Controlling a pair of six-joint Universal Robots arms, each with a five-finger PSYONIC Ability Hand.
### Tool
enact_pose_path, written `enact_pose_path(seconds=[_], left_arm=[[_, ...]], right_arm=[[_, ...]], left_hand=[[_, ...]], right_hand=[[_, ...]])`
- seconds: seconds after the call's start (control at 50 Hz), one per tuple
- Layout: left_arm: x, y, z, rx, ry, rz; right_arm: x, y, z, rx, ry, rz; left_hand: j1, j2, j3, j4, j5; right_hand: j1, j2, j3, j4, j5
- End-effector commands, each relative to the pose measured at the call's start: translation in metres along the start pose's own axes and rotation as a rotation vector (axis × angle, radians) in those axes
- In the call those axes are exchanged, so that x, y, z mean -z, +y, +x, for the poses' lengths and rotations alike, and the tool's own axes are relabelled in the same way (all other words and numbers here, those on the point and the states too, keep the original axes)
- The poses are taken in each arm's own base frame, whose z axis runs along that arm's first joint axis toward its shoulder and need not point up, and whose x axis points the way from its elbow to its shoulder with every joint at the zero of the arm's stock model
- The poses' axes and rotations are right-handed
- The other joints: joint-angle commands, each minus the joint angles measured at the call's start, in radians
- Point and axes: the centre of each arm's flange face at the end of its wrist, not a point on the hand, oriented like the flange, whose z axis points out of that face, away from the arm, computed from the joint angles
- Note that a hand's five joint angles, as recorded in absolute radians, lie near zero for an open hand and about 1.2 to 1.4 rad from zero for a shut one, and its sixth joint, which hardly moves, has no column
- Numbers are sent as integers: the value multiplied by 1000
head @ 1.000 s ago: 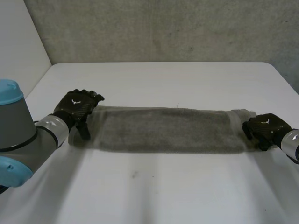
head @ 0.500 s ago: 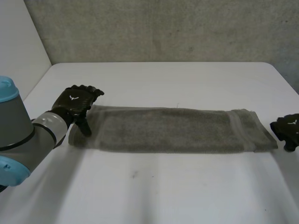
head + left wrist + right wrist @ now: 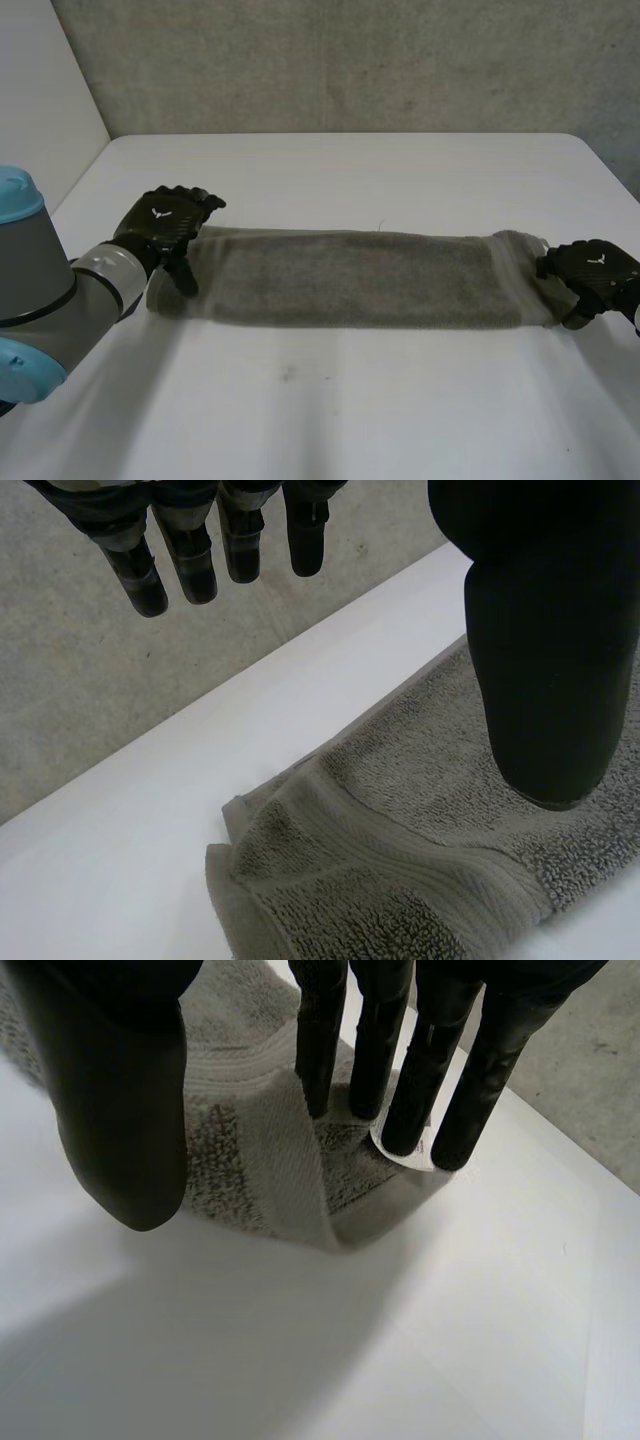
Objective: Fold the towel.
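Observation:
The grey towel (image 3: 350,275) lies as a long narrow strip across the white table (image 3: 330,410). My left hand (image 3: 165,225) is at its left end. In the left wrist view that hand (image 3: 545,660) is open, with the thumb just above the towel's (image 3: 400,860) banded end and the straight fingers held clear over the table. My right hand (image 3: 592,270) is at the towel's right end, which is bunched up. In the right wrist view its (image 3: 120,1090) fingers are straight, their tips on the towel's (image 3: 270,1150) rumpled end, and the thumb stands apart.
A grey rough wall (image 3: 350,60) rises behind the table's far edge. The table's right edge runs close behind my right hand. White tabletop stretches in front of and behind the towel.
My right hand drew away to the right, leaving the towel's end flat, then came back against it and bunched it up. The left hand has hardly moved.

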Motion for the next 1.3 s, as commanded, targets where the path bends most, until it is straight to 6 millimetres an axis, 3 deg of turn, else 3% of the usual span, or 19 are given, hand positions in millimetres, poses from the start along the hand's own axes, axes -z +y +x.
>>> enact_pose_path(seconds=[0.02,0.12,0.2,0.52,0.64,0.68,0.72,0.74,0.78,0.84,0.88,0.9,0.94,0.96,0.98,1.0,1.1,1.2,1.3], left_arm=[[1,3,1,11,4,-8],[1,3,1,11,4,-8],[1,3,1,13,3,-8],[4,5,-1,18,-3,-20],[6,0,-5,14,-14,-3],[6,-3,-5,13,-16,8],[7,-10,-6,8,-22,29],[7,-10,-6,8,-22,29],[10,-17,-7,4,-28,52],[11,-22,-8,0,-31,67],[13,-29,-8,-2,-34,88],[13,-29,-8,-2,-34,88],[13,-30,-8,15,-34,93],[13,-30,-8,15,-34,93],[13,-31,-9,25,-35,97],[13,-31,-9,25,-35,97],[13,-32,-8,41,-33,99],[13,-33,-8,41,-32,101],[13,-37,-8,39,-32,113]], right_arm=[[-5,5,2,7,6,-2],[-7,5,7,15,34,-10],[-5,4,16,28,79,-21],[23,10,123,85,349,-71],[23,-34,122,105,308,-45],[16,-65,103,136,270,11],[3,-119,61,172,201,128],[3,-119,61,172,200,129],[-5,-158,15,200,130,217],[-7,-175,-15,222,79,257],[-10,-197,-88,268,-51,315],[-10,-197,-89,268,-52,315],[-8,-205,-159,312,-173,345],[-8,-205,-160,312,-174,345],[-6,-204,-188,330,-224,350],[-6,-204,-188,330,-225,350],[-7,-174,-260,361,-389,299],[-8,-164,-289,379,-447,292],[-9,-173,-292,381,-435,321]], left_hand=[[5,9,8,9,-21],[5,9,8,9,-21],[5,9,8,9,-21],[5,9,8,9,-21],[5,9,8,9,-21],[5,9,8,9,-21],[5,9,8,9,-21],[5,9,8,9,-21],[5,9,8,9,-21],[5,9,8,9,-21],[5,9,8,9,-21],[5,9,8,9,-21],[5,9,8,9,-21],[5,9,8,9,-21],[5,9,8,9,-21],[5,9,8,9,-21],[5,9,8,9,-21],[5,9,8,9,-21],[5,9,8,9,-21]], right_hand=[[267,267,267,268,261],[809,809,808,810,802],[810,810,810,811,804],[810,810,810,811,804],[810,810,810,811,804],[810,810,810,811,804],[810,810,810,811,804],[810,810,810,811,804],[810,810,810,811,804],[810,810,810,811,804],[810,810,810,811,804],[810,810,810,811,804],[810,810,810,811,804],[810,810,810,811,804],[810,810,810,811,804],[810,810,810,811,804],[810,810,810,811,804],[810,810,810,811,804],[810,810,810,811,804]])
